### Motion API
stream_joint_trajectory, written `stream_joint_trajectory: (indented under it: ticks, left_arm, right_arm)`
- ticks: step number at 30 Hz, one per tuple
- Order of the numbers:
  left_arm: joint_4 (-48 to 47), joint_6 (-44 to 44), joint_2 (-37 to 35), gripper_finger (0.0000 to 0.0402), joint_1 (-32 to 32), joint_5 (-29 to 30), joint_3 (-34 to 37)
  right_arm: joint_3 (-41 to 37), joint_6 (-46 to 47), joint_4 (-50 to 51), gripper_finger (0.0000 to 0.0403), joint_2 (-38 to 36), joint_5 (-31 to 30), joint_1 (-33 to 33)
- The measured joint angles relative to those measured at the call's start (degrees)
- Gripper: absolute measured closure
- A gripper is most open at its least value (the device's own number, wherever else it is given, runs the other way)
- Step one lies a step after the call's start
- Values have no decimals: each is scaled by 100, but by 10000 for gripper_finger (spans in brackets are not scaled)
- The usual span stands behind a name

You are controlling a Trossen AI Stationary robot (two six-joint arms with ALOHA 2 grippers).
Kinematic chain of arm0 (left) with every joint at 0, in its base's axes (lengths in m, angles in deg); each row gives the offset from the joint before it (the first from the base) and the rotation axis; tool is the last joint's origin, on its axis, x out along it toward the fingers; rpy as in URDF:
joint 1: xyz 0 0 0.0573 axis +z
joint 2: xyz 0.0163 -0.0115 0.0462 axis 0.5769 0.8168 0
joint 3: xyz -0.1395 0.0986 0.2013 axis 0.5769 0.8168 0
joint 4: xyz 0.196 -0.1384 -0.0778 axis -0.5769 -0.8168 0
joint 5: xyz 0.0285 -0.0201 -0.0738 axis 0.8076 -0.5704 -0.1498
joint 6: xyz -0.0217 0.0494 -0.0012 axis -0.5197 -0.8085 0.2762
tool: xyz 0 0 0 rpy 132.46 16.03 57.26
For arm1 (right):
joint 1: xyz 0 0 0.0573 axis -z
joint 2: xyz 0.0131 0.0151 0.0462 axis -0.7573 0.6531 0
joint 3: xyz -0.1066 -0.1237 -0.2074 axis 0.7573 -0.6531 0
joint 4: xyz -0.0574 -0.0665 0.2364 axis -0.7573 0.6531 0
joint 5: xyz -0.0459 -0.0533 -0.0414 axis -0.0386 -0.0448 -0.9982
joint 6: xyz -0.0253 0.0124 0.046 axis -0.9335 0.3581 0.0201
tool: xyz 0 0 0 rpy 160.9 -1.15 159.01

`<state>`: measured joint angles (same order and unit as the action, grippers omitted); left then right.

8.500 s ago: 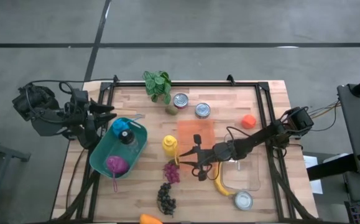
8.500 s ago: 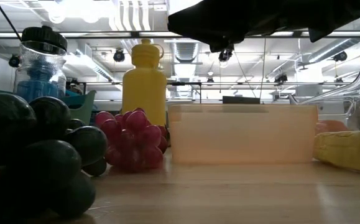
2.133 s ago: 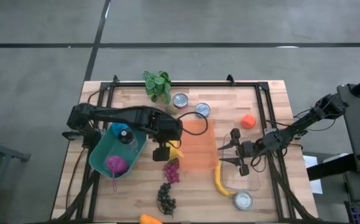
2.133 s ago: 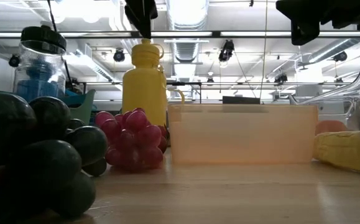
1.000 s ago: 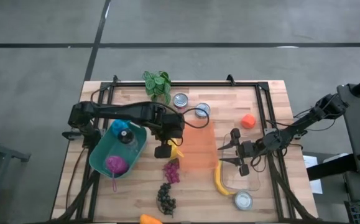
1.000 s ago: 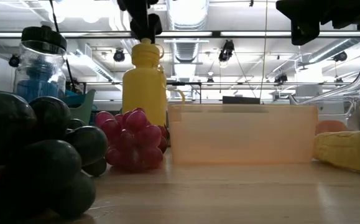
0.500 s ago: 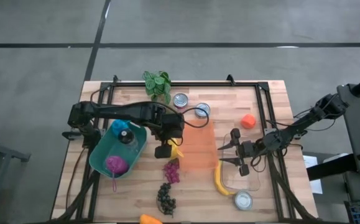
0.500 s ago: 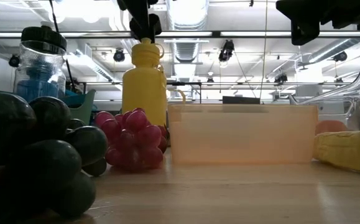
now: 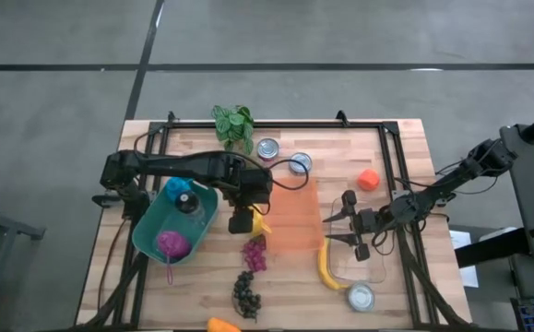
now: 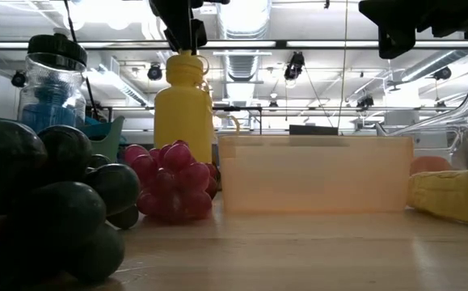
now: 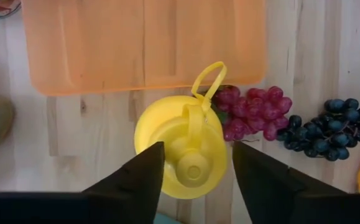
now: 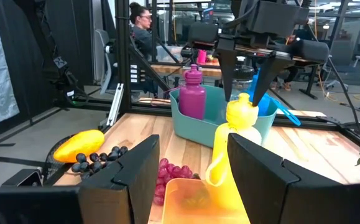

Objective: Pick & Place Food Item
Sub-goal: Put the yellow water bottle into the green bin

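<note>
A yellow squeeze bottle (image 9: 253, 218) with a loop on its cap stands upright on the wooden table, next to the orange tray (image 9: 290, 217). My left gripper (image 11: 195, 177) is over it, pointing down and closing around its top; the low view shows the gripper (image 10: 181, 28) above the bottle (image 10: 183, 109). My right gripper (image 9: 327, 229) hangs open and level over the table's right part, beside a clear container (image 9: 363, 263), and holds nothing. My left gripper is closing around the yellow bottle's cap (image 11: 170, 158) with its two fingers, one on each side. The fingers (image 11: 136, 183) come from above, pointing down. The bottle stands upright with its base on the table.
Red grapes (image 9: 255, 254) and dark grapes (image 9: 246, 293) lie near the bottle; a banana (image 9: 326, 267) lies by the clear container. A teal basket (image 9: 156, 242) holds a blue and a magenta bottle. Two cans (image 9: 267, 148), a plant (image 9: 234, 124) and an orange fruit (image 9: 368, 179) stand farther back.
My left gripper has moved down and over to the yellow bottle and is closing its fingers around the cap. The bottle has shifted a little toward the table's left, still upright on the table.
</note>
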<state>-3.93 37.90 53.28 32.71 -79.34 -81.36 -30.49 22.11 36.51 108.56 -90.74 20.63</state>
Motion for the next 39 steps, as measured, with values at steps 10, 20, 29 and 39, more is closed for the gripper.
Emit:
stream_joint_trajectory:
  ticks: [10, 20, 29, 39]
  left_arm:
    - [42, -11, -30, 250, 0, 43, 161]
    - [51, 10, -26, 299, 4, 40, 179]
    - [91, 37, -15, 330, 4, 36, 184]
    - [118, 52, -12, 334, 4, 21, 188]
  right_arm:
    - [0, 0, -2, 214, 0, 0, -1]
    - [0, 0, 0, 214, 0, 0, -2]
    - [0, 0, -2, 214, 0, 0, 0]
    - [0, 0, -2, 214, 0, 0, -2]
